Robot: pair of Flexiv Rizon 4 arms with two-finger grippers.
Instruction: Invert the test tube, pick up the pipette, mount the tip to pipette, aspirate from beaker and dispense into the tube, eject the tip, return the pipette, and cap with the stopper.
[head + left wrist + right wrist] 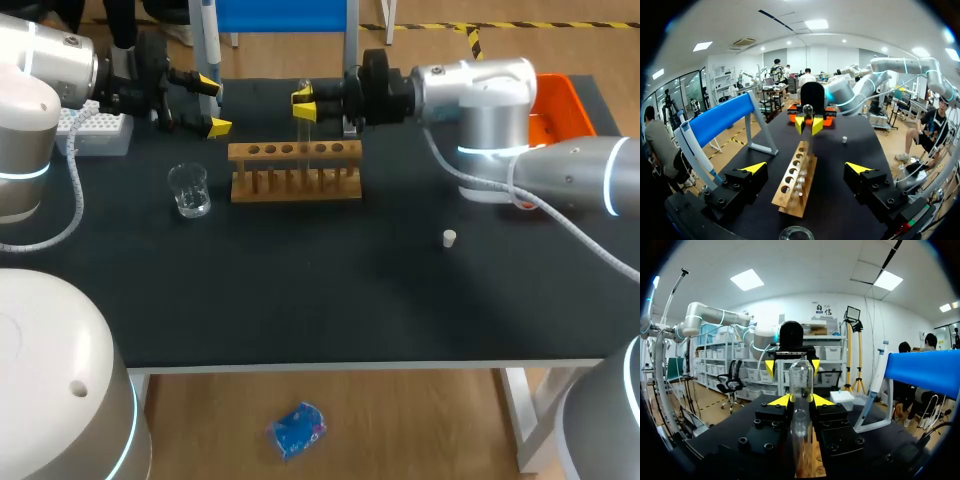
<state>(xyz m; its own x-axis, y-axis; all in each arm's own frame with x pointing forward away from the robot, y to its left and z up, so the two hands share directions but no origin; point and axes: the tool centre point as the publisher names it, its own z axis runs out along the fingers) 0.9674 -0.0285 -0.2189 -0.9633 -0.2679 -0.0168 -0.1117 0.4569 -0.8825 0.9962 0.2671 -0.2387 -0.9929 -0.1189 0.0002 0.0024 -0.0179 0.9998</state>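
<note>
Test tube (pixel 801 372) upside down in my right end effector (pixel 801 400), clenched on it, by wooden rack (pixel 295 172). Glass, I judge: light, stiff, slippery, fragile; hold near the upper end, gentle. My left end effector (pixel 806 168) released.

The left gripper (pixel 806 168) hangs open, the wooden rack (pixel 795 186) ahead between its fingers. Beyond it the right gripper (pixel 808 126) clamps the test tube (pixel 808 110).

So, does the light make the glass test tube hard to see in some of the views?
Head view: the test tube in the right gripper is faint against the dark table; the beaker shows bright glints. Right wrist view: the test tube stands out against the pale wall. Left wrist view: mainly its rounded end catches light.
</note>
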